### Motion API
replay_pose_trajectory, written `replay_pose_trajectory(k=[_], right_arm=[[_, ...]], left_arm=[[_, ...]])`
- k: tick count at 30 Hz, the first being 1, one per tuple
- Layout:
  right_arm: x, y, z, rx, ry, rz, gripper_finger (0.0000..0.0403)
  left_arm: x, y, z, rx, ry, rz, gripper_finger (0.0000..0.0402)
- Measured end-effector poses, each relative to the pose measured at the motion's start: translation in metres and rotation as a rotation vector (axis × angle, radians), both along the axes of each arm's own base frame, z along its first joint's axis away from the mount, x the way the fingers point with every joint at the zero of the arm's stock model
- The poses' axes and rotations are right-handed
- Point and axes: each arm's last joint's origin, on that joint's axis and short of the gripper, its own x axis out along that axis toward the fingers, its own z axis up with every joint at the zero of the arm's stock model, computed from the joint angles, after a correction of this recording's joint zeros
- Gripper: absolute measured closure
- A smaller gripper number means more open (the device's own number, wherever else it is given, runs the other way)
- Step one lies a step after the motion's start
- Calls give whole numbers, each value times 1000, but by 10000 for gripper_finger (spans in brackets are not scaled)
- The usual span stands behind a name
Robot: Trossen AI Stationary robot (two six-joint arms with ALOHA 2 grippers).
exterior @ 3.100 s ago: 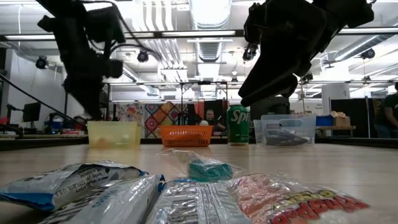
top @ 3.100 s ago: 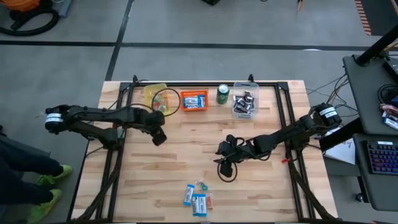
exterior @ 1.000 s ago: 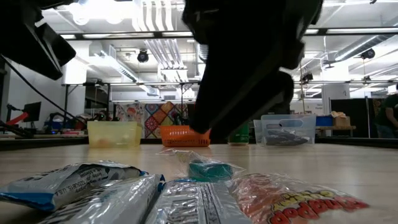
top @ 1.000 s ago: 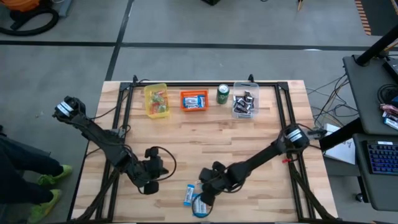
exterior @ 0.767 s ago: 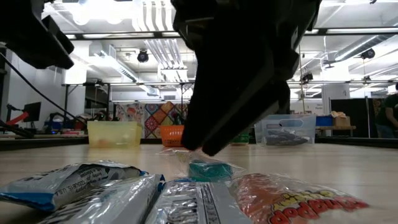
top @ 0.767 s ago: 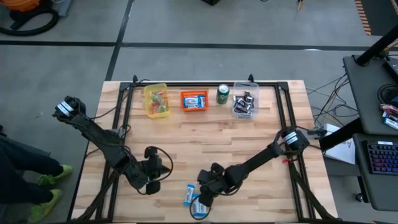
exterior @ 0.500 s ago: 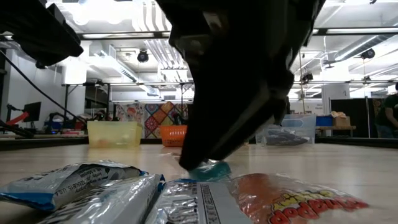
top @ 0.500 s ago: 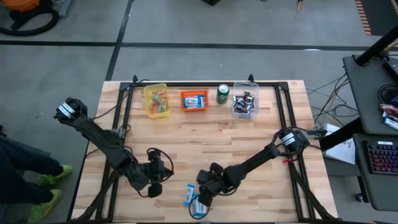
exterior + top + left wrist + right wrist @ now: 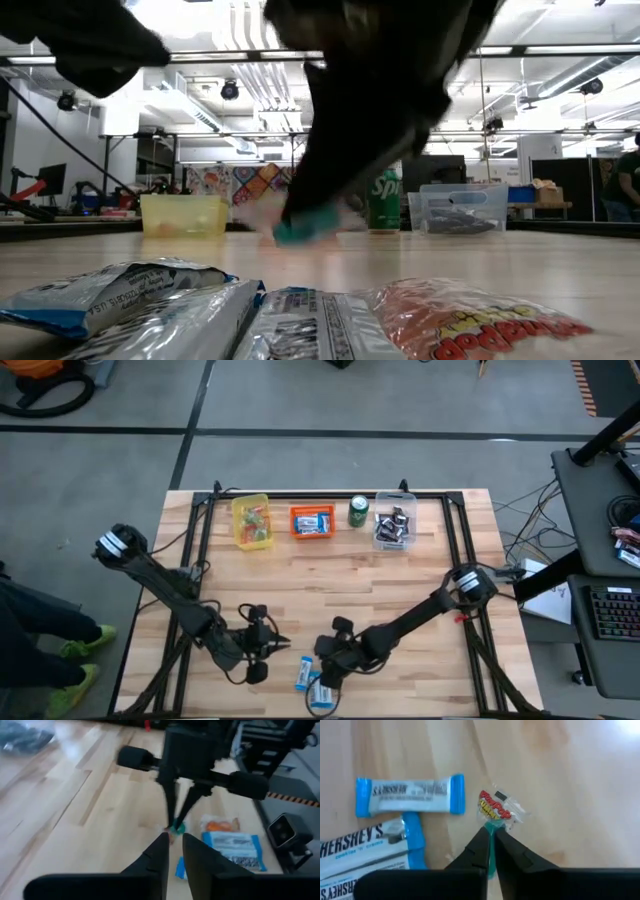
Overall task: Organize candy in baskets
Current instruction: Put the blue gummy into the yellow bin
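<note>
On the wooden table (image 9: pixel 300 590), three baskets (image 9: pixel 312 521) line the far edge. Near the front, the right gripper (image 9: pixel 491 836) is pinched closed on a small green candy (image 9: pixel 298 230), lifted above the blue-and-white bars (image 9: pixel 310 682). The left gripper (image 9: pixel 173 845), fingers slightly parted, holds nothing just left of them.

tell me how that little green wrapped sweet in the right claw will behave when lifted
The green wrapped sweet looks tiny, so probably very light. The right claw pinches the sweet itself through its crinkly wrapper, but it may still twist. The glossy film could slip free.
</note>
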Motion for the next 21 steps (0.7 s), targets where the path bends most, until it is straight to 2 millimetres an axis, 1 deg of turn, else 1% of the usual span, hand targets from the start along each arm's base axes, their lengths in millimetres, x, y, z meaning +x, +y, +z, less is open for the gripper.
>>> replay_pose_trajectory(k=[3,6,10,12,14,17,19,21], right_arm=[[-5,3,16,-113,-63,23,393],[-14,10,34,-264,-131,32,394],[-28,19,57,-476,-212,26,394],[-33,23,64,-546,-236,29,394],[-35,23,70,-593,-250,27,394],[-35,23,75,-621,-256,46,394],[-35,23,75,-628,-263,56,394],[-34,23,75,-638,-258,66,394]], left_arm=[[4,-4,-5,25,-13,-18,342],[8,-6,-9,29,-22,-16,309],[14,-3,-11,41,-67,58,256],[17,-1,-12,63,-89,88,232],[20,-1,-8,86,-115,68,214],[26,-2,2,94,-206,23,204],[30,0,7,96,-256,30,205],[34,4,9,92,-267,49,208]])
